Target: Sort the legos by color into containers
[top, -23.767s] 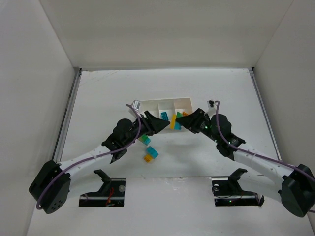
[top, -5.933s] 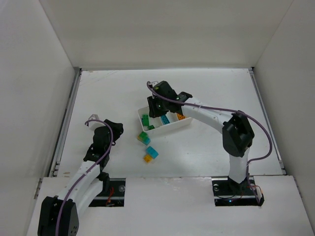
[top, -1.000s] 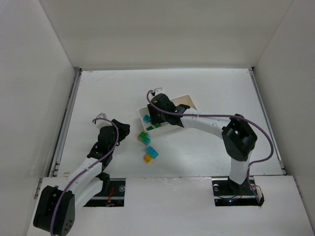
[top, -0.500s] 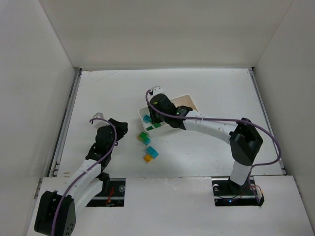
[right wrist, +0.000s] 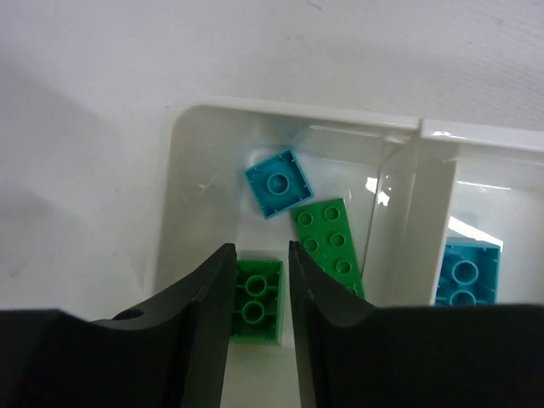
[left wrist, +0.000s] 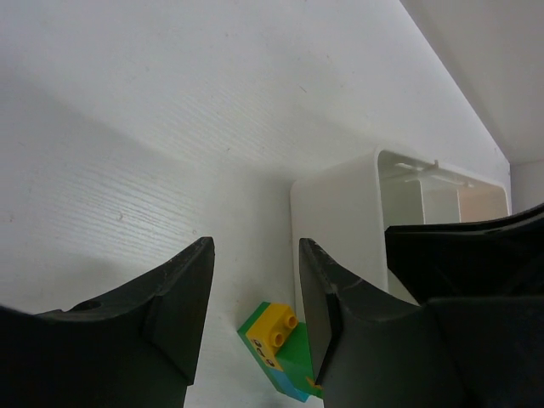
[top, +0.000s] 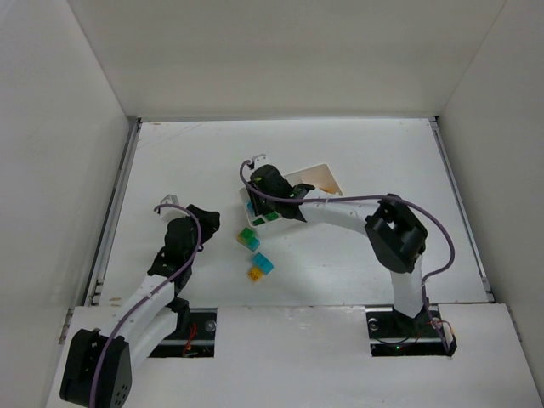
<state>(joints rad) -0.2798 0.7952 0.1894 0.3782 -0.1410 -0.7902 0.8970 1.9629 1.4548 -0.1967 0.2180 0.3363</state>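
The white tray (top: 299, 172) holds my right gripper (top: 260, 202) over its left compartment. In the right wrist view the gripper (right wrist: 257, 248) is slightly open. An upside-down green brick (right wrist: 257, 306) lies on the floor beneath its fingers. A cyan brick (right wrist: 278, 183) and a green plate (right wrist: 331, 242) lie beside it. Another cyan brick (right wrist: 466, 272) is in the middle compartment. My left gripper (top: 212, 223) is open and empty. In the left wrist view the gripper (left wrist: 255, 255) frames a green, yellow and cyan stack (left wrist: 276, 336) on the table.
That stack (top: 248, 239) lies just in front of the tray's left corner. A cyan and orange stack (top: 260, 267) lies nearer the arm bases. The tray's left wall (left wrist: 336, 221) stands beyond the left fingers. The right arm (left wrist: 476, 280) fills that view's right side.
My right wrist has moved well left and down over the tray's left compartment and its elbow has swung left. My left arm has moved left away from the tray and down.
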